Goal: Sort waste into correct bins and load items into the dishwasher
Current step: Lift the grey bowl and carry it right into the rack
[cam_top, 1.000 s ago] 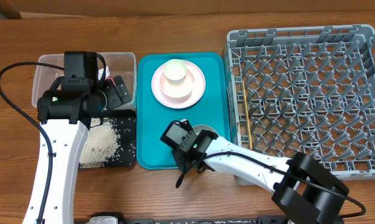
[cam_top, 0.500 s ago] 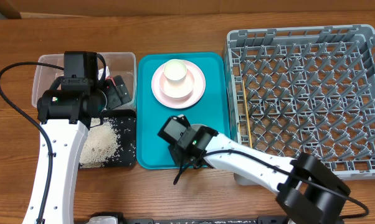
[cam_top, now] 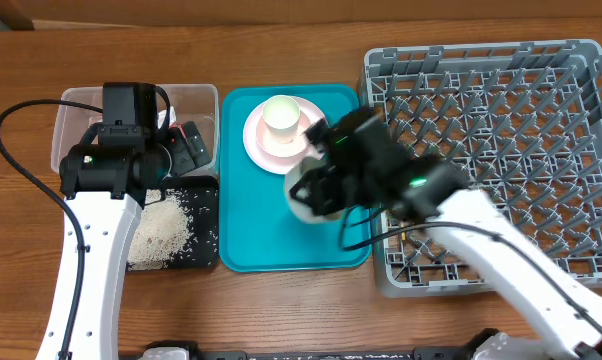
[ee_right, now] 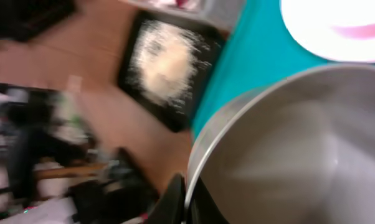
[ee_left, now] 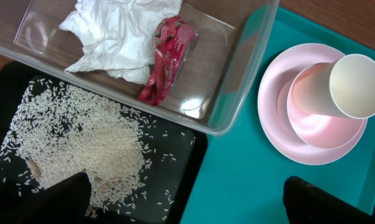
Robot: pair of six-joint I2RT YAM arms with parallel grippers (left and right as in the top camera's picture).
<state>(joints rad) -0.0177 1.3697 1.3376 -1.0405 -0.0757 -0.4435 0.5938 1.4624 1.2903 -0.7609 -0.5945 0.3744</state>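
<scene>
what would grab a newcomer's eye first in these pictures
The right gripper, shut on the rim of the white bowl, holds it above the teal tray, blurred, beside the big grey rack. On the left, a pile of white rice spreads over the black tray, and the clear tub next to it holds a crumpled napkin and a red wrapper.

Overhead: right arm (cam_top: 411, 185) smeared by motion blur. The white bowl (cam_top: 303, 196) at its tip is half covered, its rim unclear. Left arm (cam_top: 116, 160) hides much of the clear tub (cam_top: 76, 100).
Right wrist view, all blurred: bowl cut by right and bottom edges, pink plate (ee_right: 337, 31) by top edge.
Left wrist view: left fingers (ee_left: 56, 202) cropped at bottom edge.
</scene>
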